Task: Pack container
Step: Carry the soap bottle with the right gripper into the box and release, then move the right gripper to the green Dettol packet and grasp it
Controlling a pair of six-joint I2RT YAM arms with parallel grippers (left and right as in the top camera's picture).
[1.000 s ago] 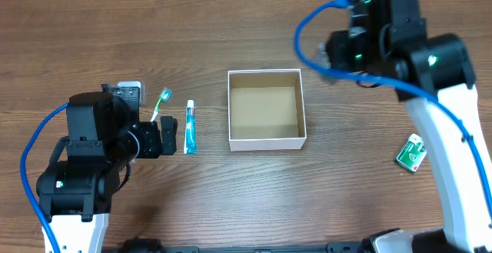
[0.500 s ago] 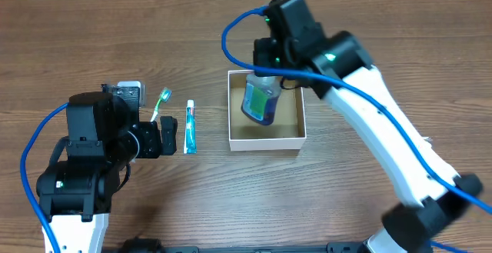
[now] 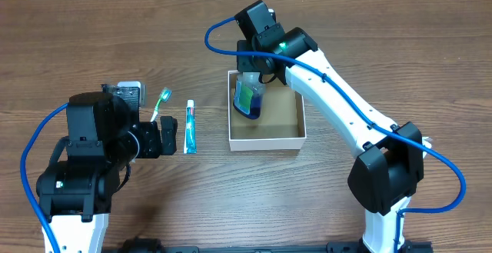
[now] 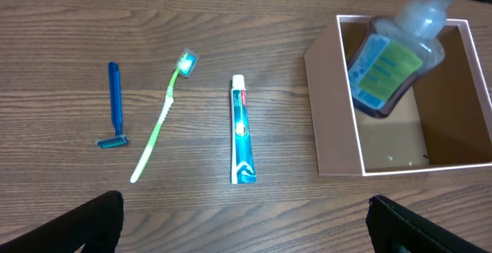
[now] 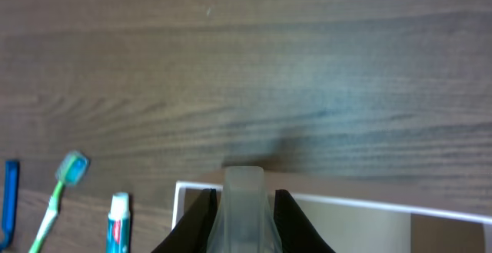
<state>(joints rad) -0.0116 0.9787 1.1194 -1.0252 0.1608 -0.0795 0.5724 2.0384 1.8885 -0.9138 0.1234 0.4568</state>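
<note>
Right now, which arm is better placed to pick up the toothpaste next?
Probably the left. The left gripper, open and empty, sits right beside the toothpaste; the right gripper is shut on the bottle, holding it over the container.

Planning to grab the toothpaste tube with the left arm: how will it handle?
The toothpaste tube looks soft-walled, so it probably dents when squeezed; its white cap end seems stiffer. It lies flat, so it is unlikely to roll. Small, so probably light.
</note>
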